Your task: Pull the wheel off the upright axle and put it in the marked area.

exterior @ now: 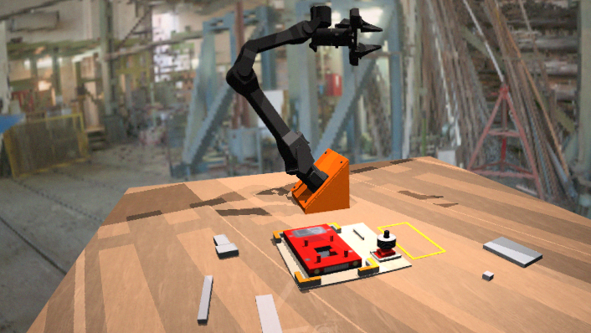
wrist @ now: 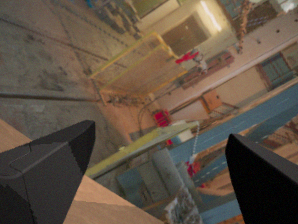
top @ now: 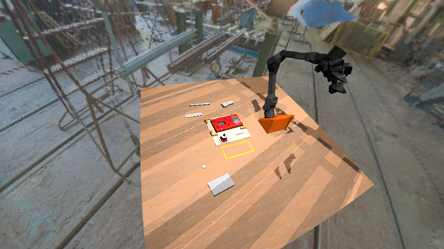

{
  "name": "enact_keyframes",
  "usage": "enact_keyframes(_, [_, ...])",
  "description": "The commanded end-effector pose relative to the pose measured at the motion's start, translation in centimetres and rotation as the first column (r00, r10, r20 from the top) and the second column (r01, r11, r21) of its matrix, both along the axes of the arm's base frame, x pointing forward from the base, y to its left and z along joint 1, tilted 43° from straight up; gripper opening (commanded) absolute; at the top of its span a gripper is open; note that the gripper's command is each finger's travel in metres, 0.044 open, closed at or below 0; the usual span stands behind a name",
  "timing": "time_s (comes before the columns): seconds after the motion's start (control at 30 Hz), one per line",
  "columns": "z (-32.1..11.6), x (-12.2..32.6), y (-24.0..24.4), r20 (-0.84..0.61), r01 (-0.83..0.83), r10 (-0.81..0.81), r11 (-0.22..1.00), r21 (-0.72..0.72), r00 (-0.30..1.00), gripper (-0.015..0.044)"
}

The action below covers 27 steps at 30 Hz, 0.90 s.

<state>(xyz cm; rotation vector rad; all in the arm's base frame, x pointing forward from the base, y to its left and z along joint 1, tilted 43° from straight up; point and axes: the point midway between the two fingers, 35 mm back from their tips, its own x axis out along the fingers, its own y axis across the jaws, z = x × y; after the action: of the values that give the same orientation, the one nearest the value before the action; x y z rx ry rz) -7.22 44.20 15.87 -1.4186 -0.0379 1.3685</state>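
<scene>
The wheel (top: 223, 137) (exterior: 386, 242), white on top and black around its side, sits on the upright axle (exterior: 386, 233), whose black tip sticks out above it. The axle stands on a red foot at a corner of the cream board (top: 234, 139) (exterior: 353, 243). The marked area (top: 240, 155) (exterior: 425, 237) is a yellow outline on the table beside the board. My gripper (top: 344, 86) (exterior: 381, 38) (wrist: 161, 136) is open and empty, high in the air and far from the wheel. The wrist view shows neither wheel nor outline.
A red box (top: 227, 123) (exterior: 322, 247) with upright pegs lies on the board between orange corner pieces. The orange arm base (top: 277, 125) (exterior: 335, 192) stands behind the board. A grey slab (top: 220, 185) (exterior: 512, 251), a small cube (top: 203, 166) (exterior: 487, 275) and several grey bars lie around it.
</scene>
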Motion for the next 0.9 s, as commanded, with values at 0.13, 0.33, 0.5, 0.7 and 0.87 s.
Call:
enact_keyframes(0.13, [-2.0,7.7,0.2,-0.155,0.376,-0.374,0.926,-0.016,0.914,0.03])
enact_keyframes(0.33, [-4.4,17.1,-1.5,-0.306,0.765,-0.742,0.641,-0.064,0.596,0.03])
enact_keyframes(0.5, [-6.1,24.7,-4.9,-0.384,0.961,-0.901,0.259,-0.1,0.203,0.03])
enact_keyframes(0.7, [-7.8,31.6,-9.9,-0.441,0.975,-0.87,-0.181,-0.129,-0.22,0.03])
enact_keyframes(0.87, [-9.1,36.6,-15.2,-0.481,0.829,-0.697,-0.545,-0.128,-0.532,0.03])
